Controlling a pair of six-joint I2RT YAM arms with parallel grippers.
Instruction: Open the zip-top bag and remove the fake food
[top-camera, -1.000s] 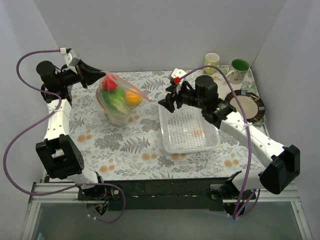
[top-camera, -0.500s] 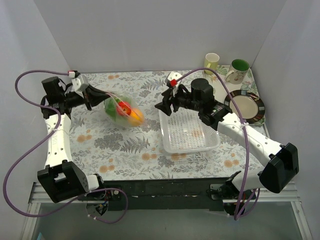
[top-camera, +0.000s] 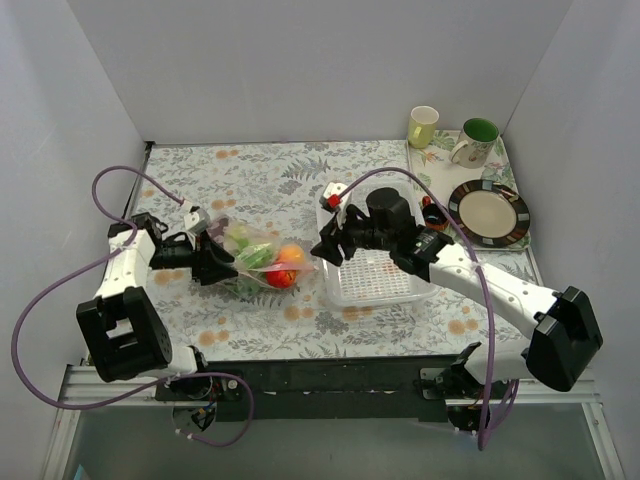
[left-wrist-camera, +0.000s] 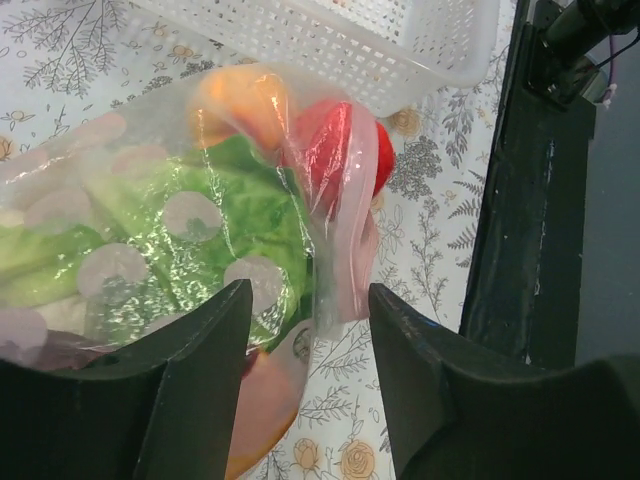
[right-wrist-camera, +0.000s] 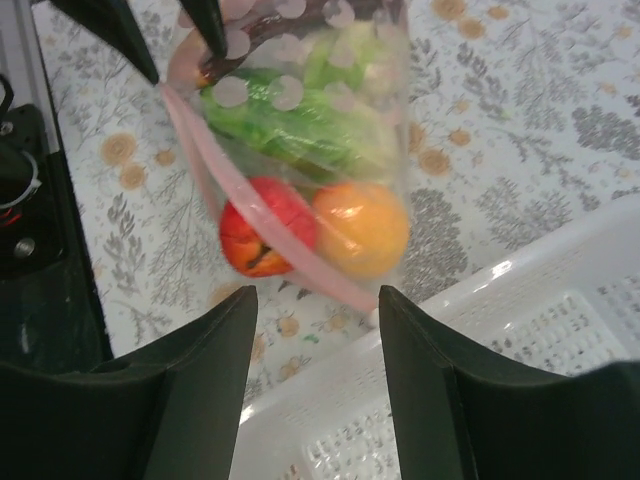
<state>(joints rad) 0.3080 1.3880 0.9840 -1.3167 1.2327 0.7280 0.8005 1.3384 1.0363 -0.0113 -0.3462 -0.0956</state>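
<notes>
The zip-top bag lies on its side on the floral table, left of the white basket. Through the clear plastic I see green lettuce, a red piece and an orange fruit. My left gripper is open at the bag's left end, with a fold of bag between its fingers but not pinched. My right gripper is open and hovers over the bag's pink zip strip and the basket's edge. The red piece and orange fruit sit just ahead of it.
A yellow mug, a green-lined mug and a dark-rimmed plate stand at the back right. The table's black front rail runs close to the bag.
The left arm has swung the bag down from high at the back left and it now lies on the table beside the basket. The right gripper has moved left and nearer, over the bag.
</notes>
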